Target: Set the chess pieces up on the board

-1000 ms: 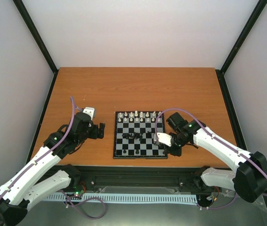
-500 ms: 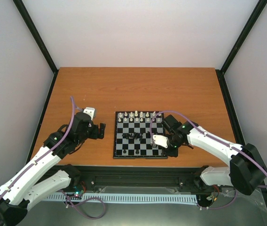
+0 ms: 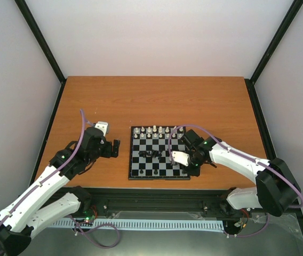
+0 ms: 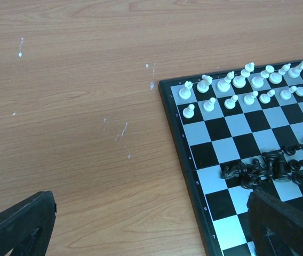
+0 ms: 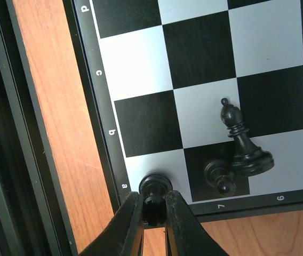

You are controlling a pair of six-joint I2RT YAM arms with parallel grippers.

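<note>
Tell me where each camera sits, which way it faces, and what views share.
Top external: above and behind the arms, looking down on the table and board; both arms show.
Left wrist: above the table left of the board, facing steeply down on it; the open left gripper frames it.
Right wrist: straight above the board's corner; right gripper pinches a black piece.
Shared: top and left wrist both show the white rows and black heap.

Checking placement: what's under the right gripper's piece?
Light corner square of the board, by mark a. Fingers of the right gripper leave the piece base in view, but touchdown can't be seen.
</note>
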